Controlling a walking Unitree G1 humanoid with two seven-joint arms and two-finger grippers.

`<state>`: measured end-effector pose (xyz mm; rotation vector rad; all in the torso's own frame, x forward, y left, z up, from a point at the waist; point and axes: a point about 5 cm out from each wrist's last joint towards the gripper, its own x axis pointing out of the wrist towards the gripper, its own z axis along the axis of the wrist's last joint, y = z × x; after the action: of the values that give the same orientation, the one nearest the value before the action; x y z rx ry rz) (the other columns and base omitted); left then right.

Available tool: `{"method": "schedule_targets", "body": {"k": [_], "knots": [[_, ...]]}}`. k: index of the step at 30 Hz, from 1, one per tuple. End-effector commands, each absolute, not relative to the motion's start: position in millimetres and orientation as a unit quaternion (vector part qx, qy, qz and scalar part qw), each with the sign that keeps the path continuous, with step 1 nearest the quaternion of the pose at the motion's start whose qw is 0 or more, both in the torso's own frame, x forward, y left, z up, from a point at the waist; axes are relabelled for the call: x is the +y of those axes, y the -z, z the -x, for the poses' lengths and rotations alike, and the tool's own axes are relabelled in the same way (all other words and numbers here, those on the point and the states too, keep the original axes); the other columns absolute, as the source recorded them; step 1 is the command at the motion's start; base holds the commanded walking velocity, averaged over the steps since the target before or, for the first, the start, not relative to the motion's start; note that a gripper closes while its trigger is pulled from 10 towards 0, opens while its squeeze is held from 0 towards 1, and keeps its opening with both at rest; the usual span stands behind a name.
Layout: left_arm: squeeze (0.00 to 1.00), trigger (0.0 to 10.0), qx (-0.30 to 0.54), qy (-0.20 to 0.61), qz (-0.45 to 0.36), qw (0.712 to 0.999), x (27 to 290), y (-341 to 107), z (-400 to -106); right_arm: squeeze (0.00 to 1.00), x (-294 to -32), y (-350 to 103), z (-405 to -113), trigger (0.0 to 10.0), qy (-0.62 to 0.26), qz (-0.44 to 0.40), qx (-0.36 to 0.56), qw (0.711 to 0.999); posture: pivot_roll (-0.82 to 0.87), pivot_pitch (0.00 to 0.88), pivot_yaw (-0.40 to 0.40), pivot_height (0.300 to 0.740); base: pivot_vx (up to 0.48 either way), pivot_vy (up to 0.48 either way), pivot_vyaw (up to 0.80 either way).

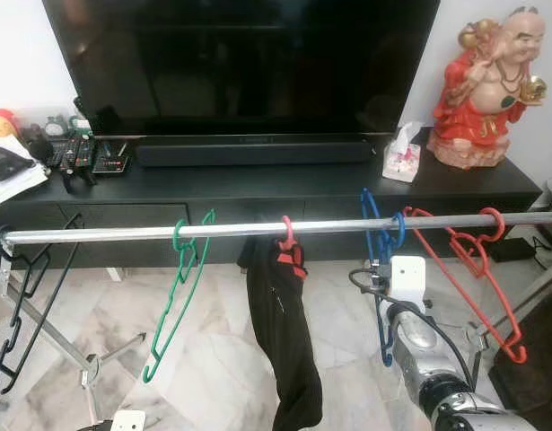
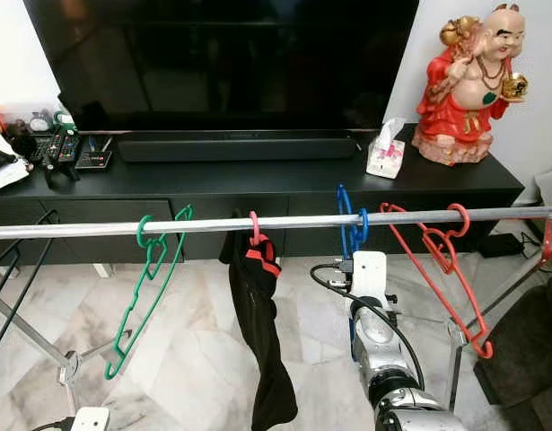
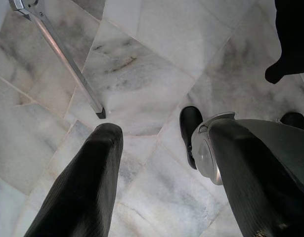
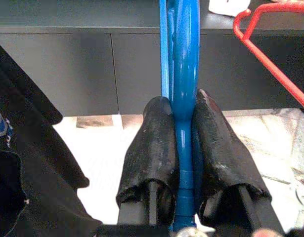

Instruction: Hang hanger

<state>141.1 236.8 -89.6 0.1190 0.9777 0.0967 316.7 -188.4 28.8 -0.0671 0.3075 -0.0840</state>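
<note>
A blue hanger (image 1: 376,235) has its hook over the silver rail (image 1: 123,233), right of the middle. My right gripper (image 4: 184,106) is shut on the blue hanger's stem (image 4: 184,74) just below the rail, with a black finger (image 4: 152,143) pressed on each side. The right arm (image 1: 410,310) reaches up from below. My left gripper (image 3: 164,129) hangs low over the marble floor, fingers apart with nothing between them.
On the same rail hang a black hanger (image 1: 24,287), a green hanger (image 1: 179,278), a black garment (image 1: 280,323) on a pink hook and a red hanger (image 1: 473,260). Behind stand a black TV cabinet (image 1: 258,184), tissue box (image 1: 401,154) and red statue (image 1: 486,85). A rack leg (image 3: 67,61) crosses the floor.
</note>
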Motion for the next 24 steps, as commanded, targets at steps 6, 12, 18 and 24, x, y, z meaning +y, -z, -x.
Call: {"method": "schedule_targets", "body": {"k": [6, 12, 18, 24], "knots": [[0.0, 10.0, 0.474, -0.038, -0.064, 0.878, 237, 91, -138, 0.0, -190, -17, -310, 10.0, 0.046, 0.04, 0.197, 0.978, -0.01, 0.0, -0.036, 0.74, 0.0, 0.0, 0.0], [0.0, 10.0, 0.471, -0.037, -0.066, 0.879, 236, 90, -141, 0.0, -190, -23, -315, 10.0, 0.045, 0.036, 0.187, 0.981, 0.0, 0.0, -0.036, 0.74, 0.0, 0.0, 0.0], [0.0, 10.0, 0.47, -0.03, -0.071, 0.879, 235, 90, -141, 0.0, -190, -22, -315, 10.0, 0.047, 0.04, 0.193, 0.979, 0.0, 0.0, -0.036, 0.74, 0.0, 0.0, 0.0], [0.0, 10.0, 0.474, -0.027, -0.071, 0.877, 234, 91, -139, 0.0, -191, -2, -299, 10.0, 0.072, 0.049, 0.254, 0.963, 0.0, 0.0, -0.028, 0.74, 0.0, 0.0, 0.0]]}}
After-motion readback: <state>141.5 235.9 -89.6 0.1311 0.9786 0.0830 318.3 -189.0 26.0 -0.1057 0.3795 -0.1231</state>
